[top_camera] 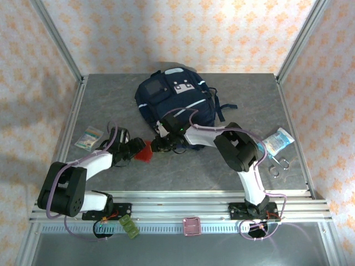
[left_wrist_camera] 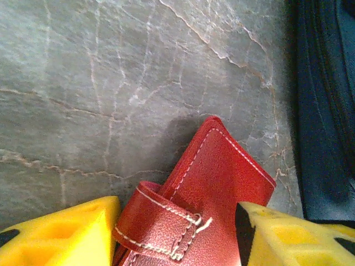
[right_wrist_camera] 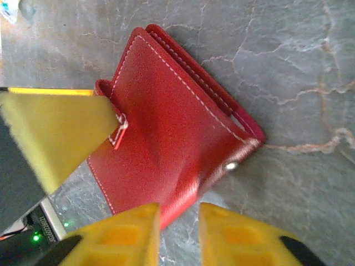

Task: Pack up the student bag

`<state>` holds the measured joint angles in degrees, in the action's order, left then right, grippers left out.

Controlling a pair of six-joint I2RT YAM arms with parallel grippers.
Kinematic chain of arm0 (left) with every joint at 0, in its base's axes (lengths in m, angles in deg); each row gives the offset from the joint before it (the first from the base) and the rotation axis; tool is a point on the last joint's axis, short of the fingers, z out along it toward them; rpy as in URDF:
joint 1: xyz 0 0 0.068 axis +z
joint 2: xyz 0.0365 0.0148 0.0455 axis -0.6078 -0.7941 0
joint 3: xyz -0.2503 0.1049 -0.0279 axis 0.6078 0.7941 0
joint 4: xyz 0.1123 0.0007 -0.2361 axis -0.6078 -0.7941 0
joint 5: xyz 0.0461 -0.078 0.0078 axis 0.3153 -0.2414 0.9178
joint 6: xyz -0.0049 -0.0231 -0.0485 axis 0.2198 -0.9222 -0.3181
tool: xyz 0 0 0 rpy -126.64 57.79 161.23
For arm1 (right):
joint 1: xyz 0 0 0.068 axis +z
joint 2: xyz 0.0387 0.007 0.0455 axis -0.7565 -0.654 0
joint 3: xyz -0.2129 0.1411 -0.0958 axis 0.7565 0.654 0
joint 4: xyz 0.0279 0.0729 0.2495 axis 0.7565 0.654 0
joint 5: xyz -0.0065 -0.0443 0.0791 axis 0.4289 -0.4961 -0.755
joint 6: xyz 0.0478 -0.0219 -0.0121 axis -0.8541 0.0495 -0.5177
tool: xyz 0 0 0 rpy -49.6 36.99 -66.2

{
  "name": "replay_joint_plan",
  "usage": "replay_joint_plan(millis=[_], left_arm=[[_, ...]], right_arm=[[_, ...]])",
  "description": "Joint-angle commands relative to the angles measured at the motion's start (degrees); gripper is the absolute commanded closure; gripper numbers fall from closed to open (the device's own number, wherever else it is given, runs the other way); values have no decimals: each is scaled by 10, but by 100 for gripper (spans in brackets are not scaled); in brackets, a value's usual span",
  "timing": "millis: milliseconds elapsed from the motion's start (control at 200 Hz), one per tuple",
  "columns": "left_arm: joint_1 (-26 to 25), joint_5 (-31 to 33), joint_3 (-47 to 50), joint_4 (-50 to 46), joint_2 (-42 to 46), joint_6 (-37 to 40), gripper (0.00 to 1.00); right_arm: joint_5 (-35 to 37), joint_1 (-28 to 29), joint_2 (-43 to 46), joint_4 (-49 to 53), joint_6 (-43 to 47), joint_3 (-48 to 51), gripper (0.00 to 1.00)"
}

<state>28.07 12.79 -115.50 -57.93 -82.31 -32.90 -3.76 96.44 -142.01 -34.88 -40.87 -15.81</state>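
Soft, floppy backpack (top_camera: 172,97) just behind the wallet (right_wrist_camera: 172,138) probably needs holding by its opening edge; left fingers (left_wrist_camera: 66,233), half-open, pinch the wallet, right fingers (right_wrist_camera: 244,238) nearly closed at its corner, grip unclear

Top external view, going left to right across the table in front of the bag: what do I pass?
Small colourful packet → left claw → red wallet → right claw → blue-and-white packet. The scissors lie within that last packet's span, so they are left unordered.
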Motion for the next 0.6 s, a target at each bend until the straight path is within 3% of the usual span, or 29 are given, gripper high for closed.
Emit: replay_joint_plan(millis=[0,155,280,335,415,596], left_arm=[[-12,-70,24,7,1,-19,48],[-16,-99,31,34,10,-24,51],[-17,-102,32,23,29,-19,74],[-18,-99,30,11,34,-13,80],[-17,-102,23,-8,35,2,98],[-17,-89,-9,-64,66,25,100]], right_arm=[[-10,1,-28,10,-6,-28,84],[-21,1,-51,2,-14,-42,90],[-13,1,-51,3,-16,-41,90],[-12,0,-48,1,-16,-37,90],[-6,1,-40,-2,-17,-32,89],[12,0,18,-24,-24,6,76]])
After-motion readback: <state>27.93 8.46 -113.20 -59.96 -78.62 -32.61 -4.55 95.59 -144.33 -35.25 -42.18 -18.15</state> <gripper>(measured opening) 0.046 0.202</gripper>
